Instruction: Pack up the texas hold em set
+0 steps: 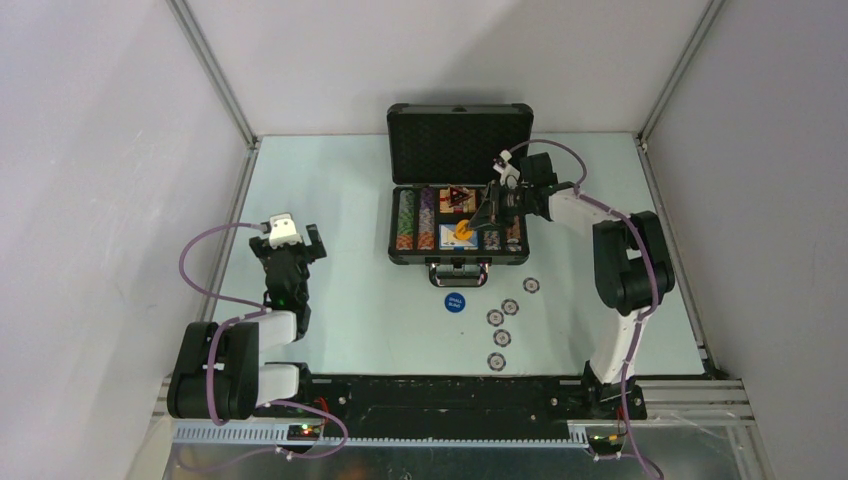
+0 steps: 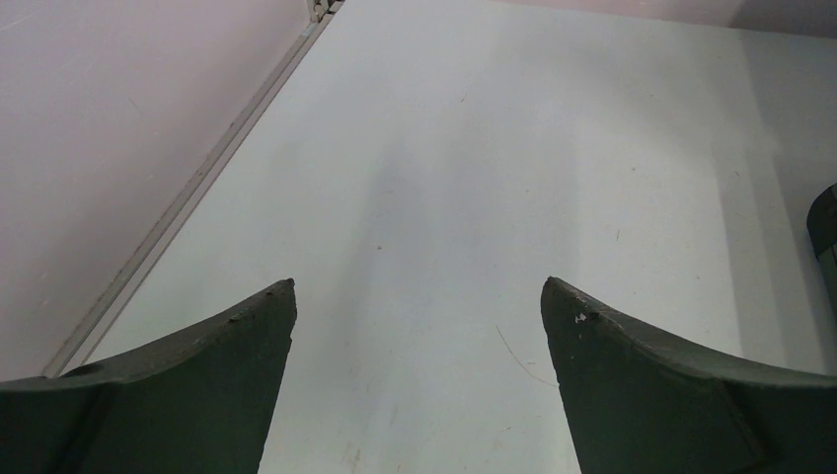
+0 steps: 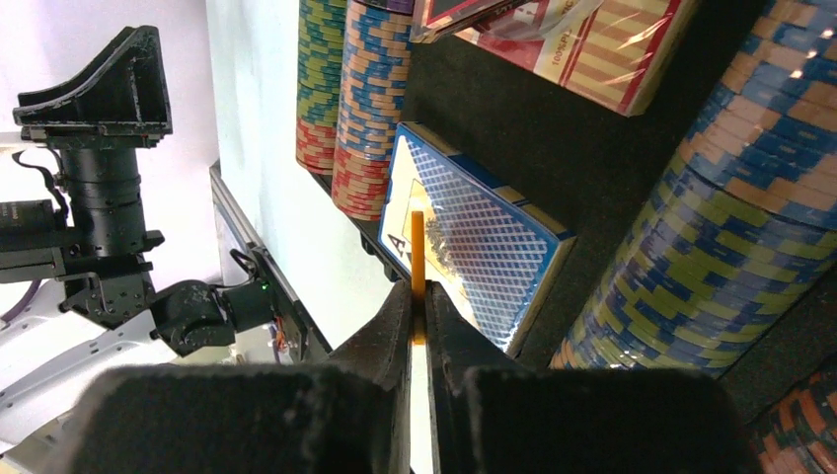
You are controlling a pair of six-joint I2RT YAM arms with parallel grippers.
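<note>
**Right gripper pinches an orange button inside the open case**

Right wrist view: my right gripper point(image 3: 418, 296) has its black fingers clamped on a thin round orange button point(image 3: 418, 247), seen edge-on in front of a blue patterned card box point(image 3: 484, 232) lying in the case. I cannot tell whether the two touch. Rows of striped poker chips point(image 3: 760, 237) flank the box, and a red card box point(image 3: 592, 49) sits beyond.

Left wrist view: my left gripper point(image 2: 418, 296) is spread wide over the pale table point(image 2: 444, 148), holding nothing.

Top view: the dark grey hard briefcase point(image 1: 410, 256) stands open mid-table, lid upright. Five loose striped chips point(image 1: 502, 338) and a round blue button point(image 1: 455, 301) lie on the table in front of it.
</note>
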